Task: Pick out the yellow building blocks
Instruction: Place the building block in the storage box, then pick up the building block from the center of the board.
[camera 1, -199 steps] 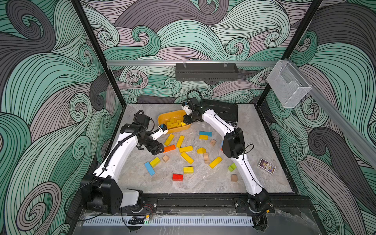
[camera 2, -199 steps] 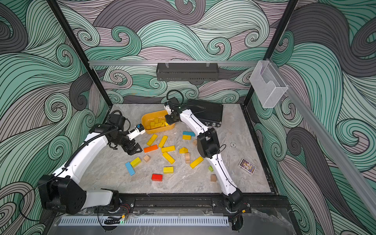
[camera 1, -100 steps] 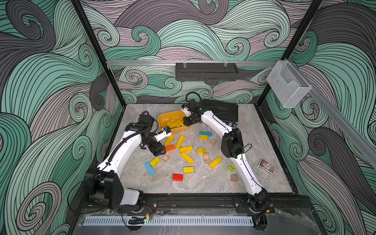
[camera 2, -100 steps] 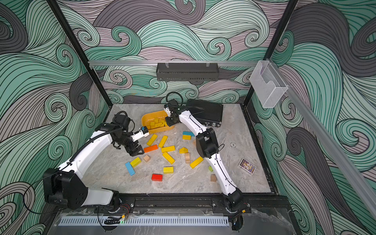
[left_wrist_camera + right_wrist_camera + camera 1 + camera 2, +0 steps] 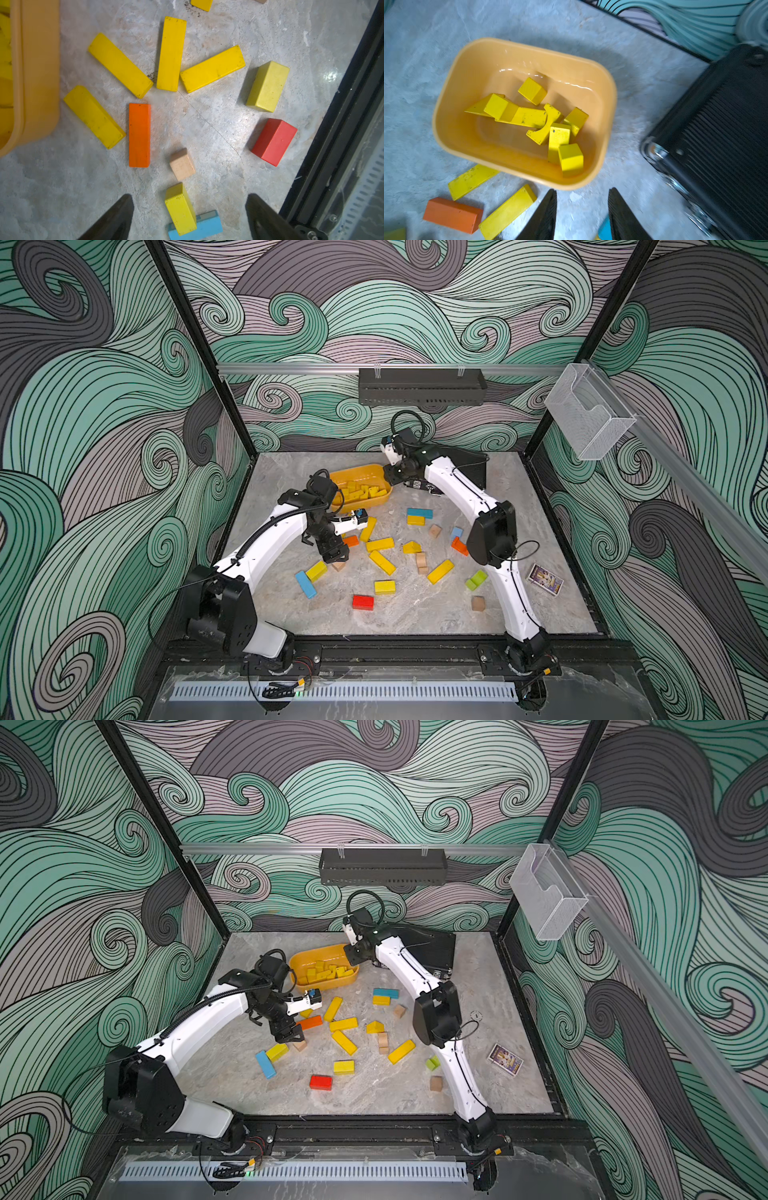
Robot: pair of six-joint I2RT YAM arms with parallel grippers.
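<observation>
Several yellow building blocks [image 5: 529, 119] lie in the orange-yellow tub [image 5: 508, 62] at the back [image 5: 358, 468]. More lie loose on the table: long bars [image 5: 120, 64] [image 5: 171, 54] [image 5: 212, 68] [image 5: 93, 116] and a short brick [image 5: 268, 86]. My left gripper [image 5: 188, 196] is open and hangs over a bare wooden cube, right of a short yellow block [image 5: 180, 207] that leans on a blue block [image 5: 207, 226]. In both top views it is over the left part of the scattered blocks [image 5: 334, 556] [image 5: 289, 1038]. My right gripper [image 5: 583, 190] is open and empty, just outside the tub's right end [image 5: 391, 477].
An orange bar [image 5: 139, 135], a red brick [image 5: 274, 141] and a bare wooden cube [image 5: 182, 164] lie among the yellow ones. A black case [image 5: 716, 135] stands right of the tub. Green blocks [image 5: 476, 579] and a card box [image 5: 545, 578] lie to the right. The black front rail [image 5: 342, 128] is near.
My left arm has swung rightward and forward, bringing its gripper over the wooden cube. The right arm has risen and moved rightward from the tub.
</observation>
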